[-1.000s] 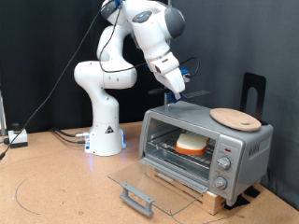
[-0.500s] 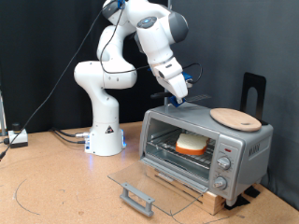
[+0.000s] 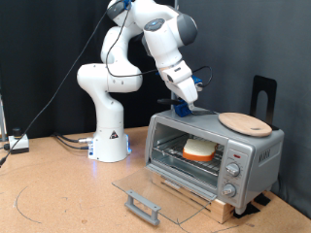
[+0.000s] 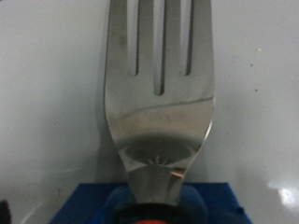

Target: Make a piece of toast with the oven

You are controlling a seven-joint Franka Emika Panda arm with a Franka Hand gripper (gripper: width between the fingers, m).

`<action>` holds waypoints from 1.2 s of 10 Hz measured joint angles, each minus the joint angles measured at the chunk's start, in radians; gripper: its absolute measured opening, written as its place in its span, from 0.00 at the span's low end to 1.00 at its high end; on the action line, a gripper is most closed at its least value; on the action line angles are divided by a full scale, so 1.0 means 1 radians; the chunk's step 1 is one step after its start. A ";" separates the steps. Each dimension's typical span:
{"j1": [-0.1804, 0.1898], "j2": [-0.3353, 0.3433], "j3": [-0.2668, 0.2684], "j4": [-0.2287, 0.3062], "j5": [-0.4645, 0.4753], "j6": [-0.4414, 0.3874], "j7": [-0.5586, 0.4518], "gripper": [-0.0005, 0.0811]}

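The boxy silver-grey toaster oven [image 3: 216, 155] stood at the right end of the brown surface [image 3: 58, 194], its glass door [image 3: 155, 194] folded down flat. The thick cream slice of toast with orange-brown crust [image 3: 199, 149] lay inside on the wire rack. A round tan wooden plate [image 3: 245, 122] rested on the oven's top, right side. The white arm's gripper [image 3: 188, 105] hung over the top's rear left corner. Its jaws were opening around a blue-handled metal fork [image 4: 159, 93], tines pointing down at the oven top.
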 joint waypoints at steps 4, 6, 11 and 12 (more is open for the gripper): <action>0.001 -0.026 -0.133 0.022 0.019 -0.059 -0.018 0.99; -0.001 -0.087 -0.188 0.021 0.019 -0.054 -0.018 1.00; -0.094 -0.062 -0.232 0.020 0.026 0.037 -0.044 1.00; -0.133 -0.057 -0.241 0.024 -0.019 0.031 -0.038 1.00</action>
